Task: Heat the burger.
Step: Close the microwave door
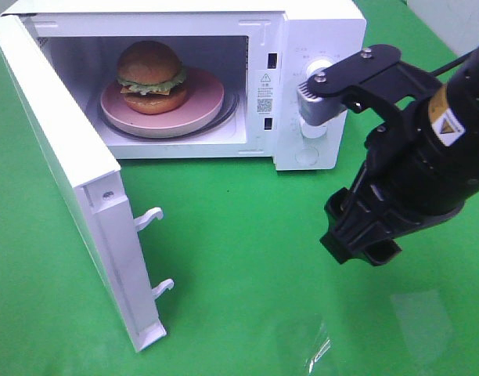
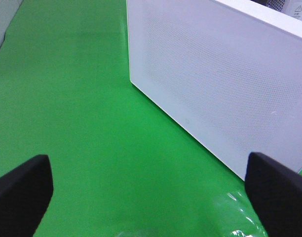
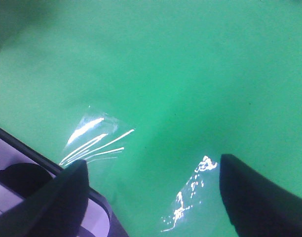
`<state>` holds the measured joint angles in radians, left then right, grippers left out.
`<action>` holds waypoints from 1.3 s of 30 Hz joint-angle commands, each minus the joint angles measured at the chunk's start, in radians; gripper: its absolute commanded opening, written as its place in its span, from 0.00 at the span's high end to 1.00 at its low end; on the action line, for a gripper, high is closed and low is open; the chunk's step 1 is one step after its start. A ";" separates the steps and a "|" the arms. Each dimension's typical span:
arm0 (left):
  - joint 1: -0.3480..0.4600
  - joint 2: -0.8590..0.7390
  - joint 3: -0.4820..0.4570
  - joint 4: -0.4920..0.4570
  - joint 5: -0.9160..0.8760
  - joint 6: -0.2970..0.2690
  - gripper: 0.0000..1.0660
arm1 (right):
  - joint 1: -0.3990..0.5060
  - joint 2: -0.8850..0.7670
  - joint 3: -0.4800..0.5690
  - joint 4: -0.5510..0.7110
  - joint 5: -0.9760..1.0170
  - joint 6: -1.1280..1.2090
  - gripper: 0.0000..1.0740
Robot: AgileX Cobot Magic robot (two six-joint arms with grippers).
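Note:
The burger (image 1: 149, 69), with its glossy brown bun and green filling, sits on a round pink plate (image 1: 204, 106) inside the open white microwave (image 1: 314, 47). The microwave door (image 1: 63, 157) is swung wide toward the front left. My right gripper (image 1: 361, 249) hangs over the green table in front of the control panel, fingers pointing down. The right wrist view shows the right gripper (image 3: 151, 197) open above bare green cloth. The left gripper (image 2: 151, 197) is open and empty, facing the outer face of the door (image 2: 220, 84). The exterior view does not show it.
A green cloth (image 1: 247, 258) covers the table. Two white latch hooks (image 1: 149, 218) stick out from the door's free edge. The control knobs (image 1: 318, 70) are partly hidden behind the right arm's black bracket. Glare patches lie on the cloth at the front right.

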<state>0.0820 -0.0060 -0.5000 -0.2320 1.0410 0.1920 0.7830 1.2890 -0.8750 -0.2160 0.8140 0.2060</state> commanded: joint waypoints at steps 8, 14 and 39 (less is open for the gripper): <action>-0.007 -0.014 0.002 0.002 0.001 -0.006 0.08 | 0.001 -0.167 0.045 -0.003 0.095 -0.002 0.25; -0.007 -0.014 0.002 0.002 0.001 -0.006 0.08 | 0.001 -0.233 0.075 -0.007 0.163 -0.006 0.26; -0.007 -0.014 0.002 0.002 0.001 -0.006 0.08 | -0.476 -0.873 0.348 0.086 0.102 -0.048 0.29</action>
<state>0.0820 -0.0060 -0.5000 -0.2320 1.0410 0.1920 0.3570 0.4890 -0.5330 -0.1590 0.9260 0.1810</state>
